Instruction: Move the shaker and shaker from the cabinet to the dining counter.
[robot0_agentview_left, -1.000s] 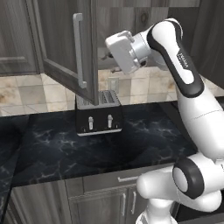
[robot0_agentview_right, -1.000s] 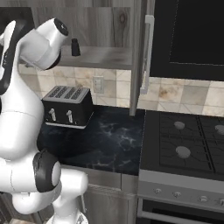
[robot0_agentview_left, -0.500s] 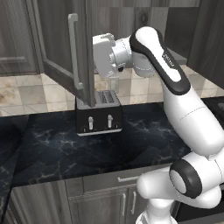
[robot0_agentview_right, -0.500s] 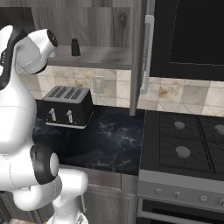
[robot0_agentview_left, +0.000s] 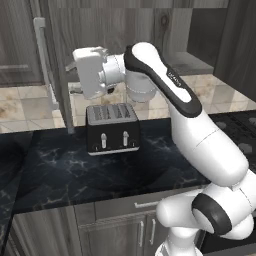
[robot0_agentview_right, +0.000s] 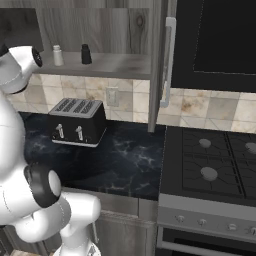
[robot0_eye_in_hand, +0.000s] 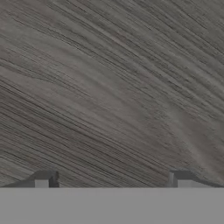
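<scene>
Hand view: gripper (robot0_eye_in_hand: 111, 181) spread wide, empty, facing wood-grain cabinet (robot0_eye_in_hand: 109, 87) panel. Toaster (robot0_agentview_right: 77, 121) stands on the black marble worktop (robot0_agentview_right: 130, 160) beside a stove (robot0_agentview_right: 212, 165). White shaker (robot0_agentview_right: 58, 55) and black shaker (robot0_agentview_right: 86, 54) sit apart on the cabinet shelf (robot0_agentview_right: 115, 65).

Shelf: I see a grey shelf (robot0_agentview_right: 115, 65) inside the open dark wood-grain cabinet (robot0_agentview_right: 100, 22), above the beige tiled wall.
On the shelf: a white shaker (robot0_agentview_right: 58, 55) and a black shaker (robot0_agentview_right: 86, 54) stand upright near each other but apart, towards the shelf's left end in the right base view.
Table: a black marble table (robot0_agentview_left: 80, 172) with white veins runs below the cabinet.
On the table: a black four-slot toaster (robot0_agentview_left: 112, 128) stands against the tiles, beneath the shelf.
</scene>
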